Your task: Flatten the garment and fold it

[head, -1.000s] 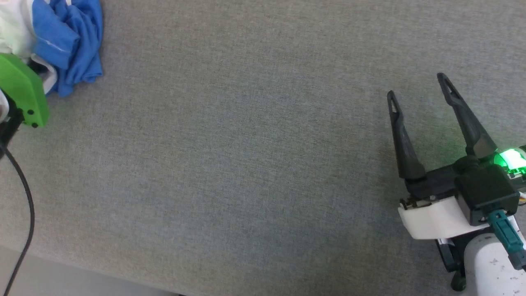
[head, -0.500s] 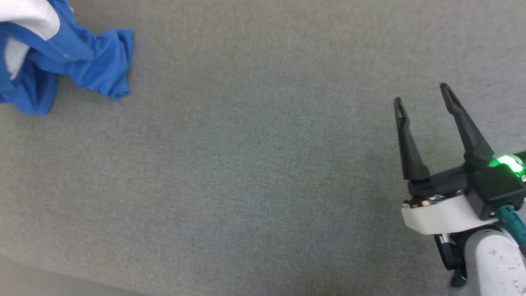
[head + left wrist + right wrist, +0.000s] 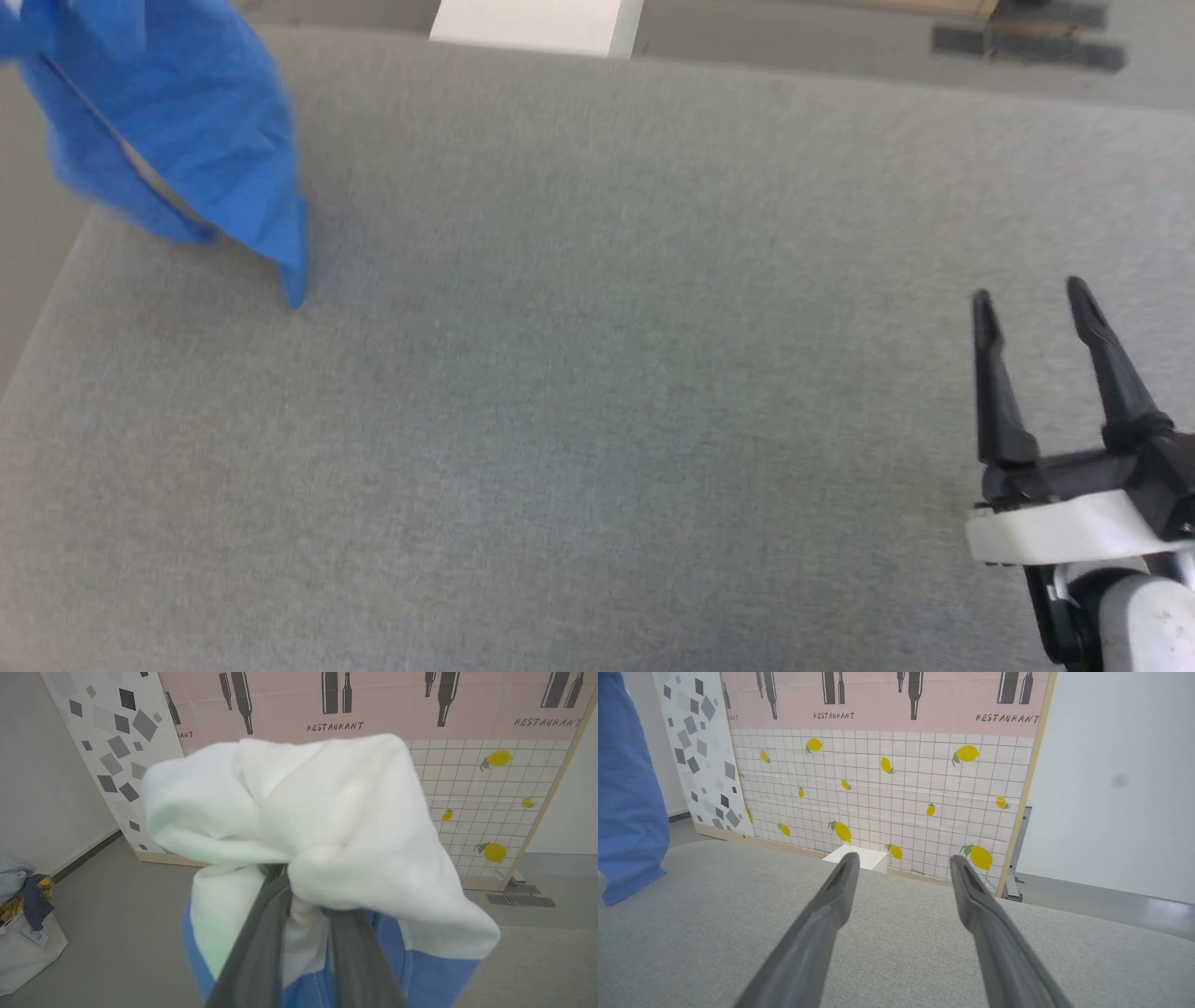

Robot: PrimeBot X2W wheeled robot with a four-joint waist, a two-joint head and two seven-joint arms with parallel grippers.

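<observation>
Jaws of left gripper point(image 3: 303, 891) nearly closed, pinching soft white T-shirt with royal-blue sleeves point(image 3: 327, 812), bunched over its fingertips. Right gripper point(image 3: 1027, 294) spread wide, holding nothing, above grey fabric table point(image 3: 597, 420); shirt well to its left.

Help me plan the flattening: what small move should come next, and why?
Probably swing the left pincer across over the middle of the table and let go of the T-shirt there. The left pincer is shut on a bunched white wad of it, held up near the left end of the grey table, so it dangles crumpled; a clear stretch of table looks needed to spread it.
</observation>
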